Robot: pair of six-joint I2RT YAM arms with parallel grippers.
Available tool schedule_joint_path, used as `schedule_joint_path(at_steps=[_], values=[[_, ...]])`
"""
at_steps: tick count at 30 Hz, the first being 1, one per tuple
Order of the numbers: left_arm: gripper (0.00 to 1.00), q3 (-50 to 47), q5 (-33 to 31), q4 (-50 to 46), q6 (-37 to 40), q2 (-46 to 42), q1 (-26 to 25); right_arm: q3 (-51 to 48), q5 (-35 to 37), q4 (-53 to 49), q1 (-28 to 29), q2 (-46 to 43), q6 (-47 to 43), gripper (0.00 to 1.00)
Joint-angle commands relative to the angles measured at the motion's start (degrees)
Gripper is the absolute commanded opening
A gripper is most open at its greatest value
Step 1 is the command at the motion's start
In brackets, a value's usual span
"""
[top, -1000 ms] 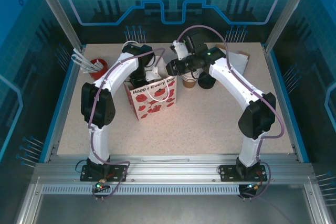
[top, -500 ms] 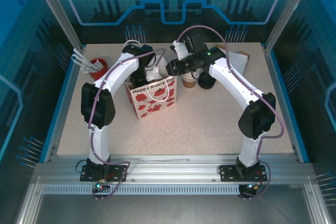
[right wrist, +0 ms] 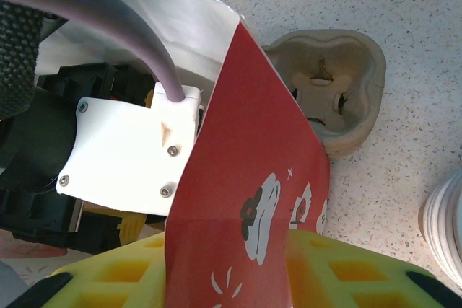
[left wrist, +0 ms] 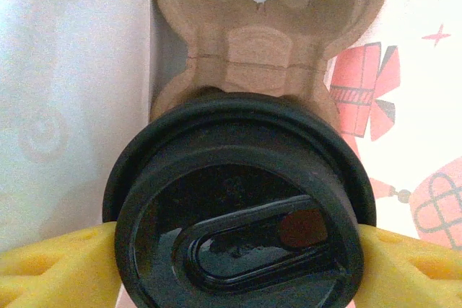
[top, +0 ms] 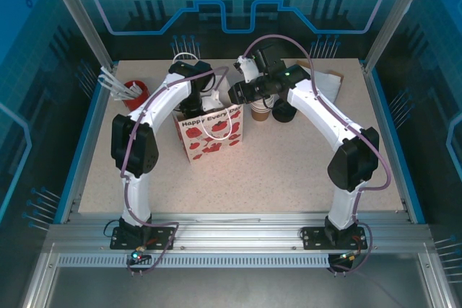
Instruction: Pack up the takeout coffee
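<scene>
Left claw [left wrist: 236,268] pinches the takeout coffee [left wrist: 238,200] inside the bag [left wrist: 426,70], walls close either side, over a pulp carrier [left wrist: 271,27]; right claw [right wrist: 227,268] pinches the bag's rim.

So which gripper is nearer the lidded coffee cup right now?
Left. The left gripper holds the takeout coffee between its fingers; the right gripper pinches the rim of the paper bag, apart from the cup.
</scene>
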Motion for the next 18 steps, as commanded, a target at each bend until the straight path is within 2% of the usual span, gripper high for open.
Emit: schedule_joint_path(at_steps=[1, 18], values=[[0.83, -0.86, -0.19, 2.7, -0.31, -2.05, -0.24, 0.97, 0.18, -2.58, 0.51, 1.61, -0.39, 0.42], [0.9, -0.82, 0.93, 1.18, -0.82, -4.29, -0.25, 1.51, 0.28, -3.06, 0.46, 1.61, -0.43, 0.41]])
